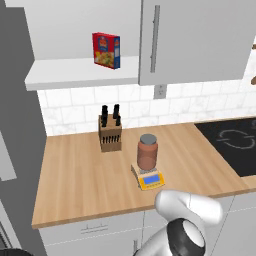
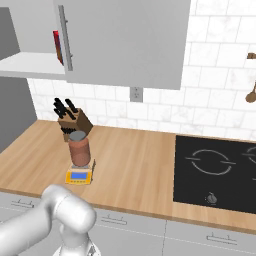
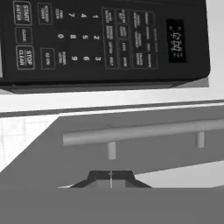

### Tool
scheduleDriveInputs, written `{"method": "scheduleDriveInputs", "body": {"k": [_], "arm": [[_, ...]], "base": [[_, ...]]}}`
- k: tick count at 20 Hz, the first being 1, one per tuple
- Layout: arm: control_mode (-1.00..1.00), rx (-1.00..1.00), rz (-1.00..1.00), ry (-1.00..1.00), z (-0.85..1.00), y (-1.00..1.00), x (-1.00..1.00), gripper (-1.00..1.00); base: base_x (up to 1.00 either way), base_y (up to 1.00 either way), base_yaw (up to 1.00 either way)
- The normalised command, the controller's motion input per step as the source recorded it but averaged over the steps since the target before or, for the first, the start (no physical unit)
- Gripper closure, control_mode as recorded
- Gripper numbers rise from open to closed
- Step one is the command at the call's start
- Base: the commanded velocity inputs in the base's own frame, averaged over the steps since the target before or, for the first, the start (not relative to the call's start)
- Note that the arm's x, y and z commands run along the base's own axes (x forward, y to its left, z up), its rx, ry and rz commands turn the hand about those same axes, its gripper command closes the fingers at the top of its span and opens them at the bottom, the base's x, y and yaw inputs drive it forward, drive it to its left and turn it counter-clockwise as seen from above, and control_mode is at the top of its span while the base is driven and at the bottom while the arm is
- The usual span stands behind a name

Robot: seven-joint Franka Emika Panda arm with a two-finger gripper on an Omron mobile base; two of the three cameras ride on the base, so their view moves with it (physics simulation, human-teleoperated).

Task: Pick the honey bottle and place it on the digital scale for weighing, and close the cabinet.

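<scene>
Wooden worktop (image 1: pixel 75 175): honey bottle (image 1: pixel 148 152) stands on scale (image 1: pixel 149 178), done. Cabinet (image 1: pixel 190 40) open above scale. Pincer (image 3: pixel 110 178) shut, empty.

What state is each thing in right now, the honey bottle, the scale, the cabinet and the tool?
honey bottle: upright, lid on, standing on the scale's plate.
digital scale: flat on the wooden counter, blue display facing the front edge, carrying the bottle.
cabinet: left side open, white shelf exposed; right door shut.
cereal box: upright on the open shelf.
tool: shut, holding nothing, close to a grey bar handle.
</scene>
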Motion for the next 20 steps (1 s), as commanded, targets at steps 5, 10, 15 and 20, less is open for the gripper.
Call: {"method": "scheduleDriveInputs", "body": {"k": [5,10,15,20], "arm": [[-1.0,-0.09,0.0,0.08,-0.57,0.01,1.0,1.0],[-1.0,-0.3,0.0,-0.05,-0.56,0.68,0.52,1.0],[-1.0,-0.1,0.0,0.0,-0.34,-0.01,0.74,1.0],[-1.0,-0.03,0.0,0.06,-0.24,-0.14,0.93,1.0]], "base": [[0.0,0.0,0.0],[0.0,0.0,0.0],[0.0,0.0,0.0],[0.0,0.0,0.0]]}}
